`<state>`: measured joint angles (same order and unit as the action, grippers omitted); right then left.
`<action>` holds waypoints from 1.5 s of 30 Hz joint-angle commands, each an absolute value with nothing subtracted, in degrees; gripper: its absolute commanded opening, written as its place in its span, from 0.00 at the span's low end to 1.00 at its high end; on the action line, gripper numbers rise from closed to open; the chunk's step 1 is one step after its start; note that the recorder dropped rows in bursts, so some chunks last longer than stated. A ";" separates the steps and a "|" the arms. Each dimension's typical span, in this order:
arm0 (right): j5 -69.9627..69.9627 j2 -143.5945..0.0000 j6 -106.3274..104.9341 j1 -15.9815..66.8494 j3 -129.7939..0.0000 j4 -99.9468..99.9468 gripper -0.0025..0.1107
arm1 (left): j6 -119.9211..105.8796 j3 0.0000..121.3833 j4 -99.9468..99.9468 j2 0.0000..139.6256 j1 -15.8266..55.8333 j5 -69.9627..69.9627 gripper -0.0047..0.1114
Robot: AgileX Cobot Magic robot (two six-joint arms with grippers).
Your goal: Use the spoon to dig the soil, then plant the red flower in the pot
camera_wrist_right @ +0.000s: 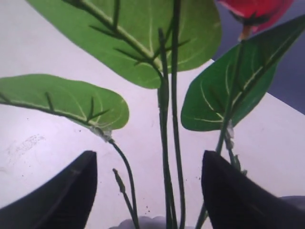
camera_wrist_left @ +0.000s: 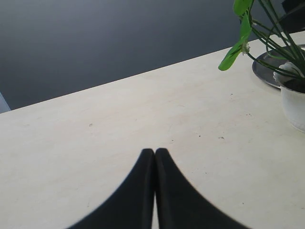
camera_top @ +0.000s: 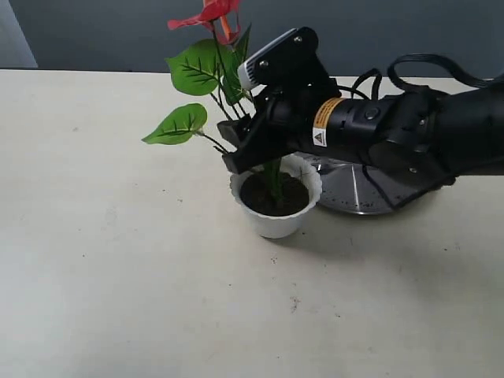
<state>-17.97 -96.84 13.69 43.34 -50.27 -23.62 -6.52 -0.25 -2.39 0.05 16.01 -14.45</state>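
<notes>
I see the right end effector [camera_wrist_right: 147, 186] spread wide around the red flower [camera_top: 206, 16] standing in the pot [camera_top: 276, 213]; the left end effector [camera_wrist_left: 154, 151] is closed, empty.

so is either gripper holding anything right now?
No. Right gripper is open, fingers either side of the flower stems; left gripper is shut on nothing.
</notes>
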 commanded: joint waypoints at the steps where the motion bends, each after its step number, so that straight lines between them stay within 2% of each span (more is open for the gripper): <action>1: -13.51 -93.37 13.94 43.34 -48.96 -25.42 0.56 | -6.43 0.00 -2.29 0.00 16.22 -13.76 0.04; 7: -13.51 -85.17 14.14 43.34 -40.73 -23.74 0.56 | -6.43 0.00 -2.29 0.00 16.22 -13.76 0.04; 12: -7.70 -72.17 22.12 43.44 -33.92 -24.04 0.56 | -6.43 0.00 -2.29 0.00 16.22 -13.76 0.04; 16: 3.82 -56.57 30.69 44.12 -29.15 -22.15 0.56 | -6.43 0.00 -2.29 0.00 16.22 -13.76 0.04; 19: 20.57 -44.79 32.06 45.72 -28.82 -10.03 0.56 | -6.43 0.00 -2.29 0.00 16.22 -13.76 0.04; 21: 25.56 -39.33 31.76 45.72 -28.82 -9.66 0.56 | -6.43 0.00 -2.29 0.00 16.22 -13.76 0.04; 26: 27.22 -29.83 31.76 45.72 -28.82 -9.66 0.56 | -6.43 0.00 -2.29 0.00 16.22 -13.76 0.04; 33: 27.22 -24.71 31.76 45.19 -28.82 -9.63 0.56 | -6.43 0.00 -2.29 0.00 16.22 -13.76 0.04; 35: 27.22 -23.60 31.60 42.48 -28.82 -8.04 0.56 | -6.43 0.00 -2.29 0.00 16.22 -13.76 0.04; 37: 25.10 -20.93 31.34 29.95 -28.10 -4.75 0.56 | -6.43 0.00 -2.29 0.00 16.22 -13.76 0.04; 38: 24.29 -19.52 30.11 26.29 -27.26 -3.09 0.56 | -6.43 0.00 -2.29 0.00 16.22 -13.76 0.04; 43: 16.95 -4.86 0.71 10.58 -15.29 20.47 0.56 | -6.32 0.00 -2.29 0.00 16.22 -13.76 0.04; 45: 16.95 -3.83 -6.94 8.09 -12.45 26.25 0.56 | -6.32 0.00 -2.29 0.00 16.22 -13.76 0.04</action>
